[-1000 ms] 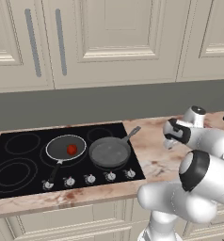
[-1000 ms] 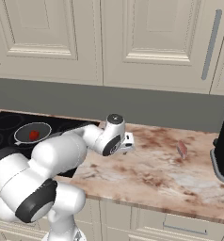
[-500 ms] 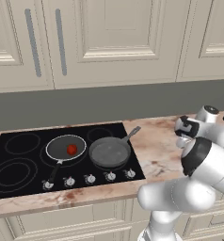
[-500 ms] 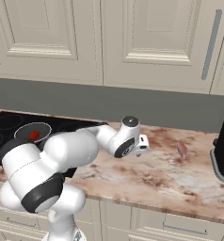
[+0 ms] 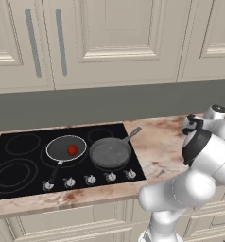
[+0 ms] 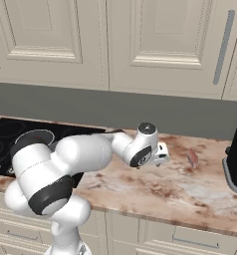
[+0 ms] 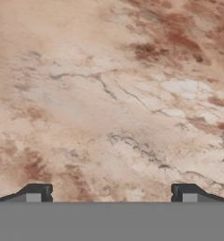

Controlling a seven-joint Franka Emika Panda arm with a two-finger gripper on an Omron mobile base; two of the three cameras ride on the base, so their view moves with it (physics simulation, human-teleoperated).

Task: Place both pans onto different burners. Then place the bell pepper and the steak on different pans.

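Gripper [image 7: 112,193] over bare marble counter [image 7: 109,94], jaws spread wide, nothing between them. Shiny red bell pepper [image 5: 72,150] inside shallow dark pan [image 5: 65,148] on glossy black cooktop [image 5: 20,163]. Deeper grey pan [image 5: 110,153] just beside it. Flat pink steak [image 6: 192,158] lies on counter, near gripper.

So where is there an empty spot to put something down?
The two left burners are bare, and so is the marble counter between the cooktop and the steak. It is crowded where the dark pan and grey pan sit.
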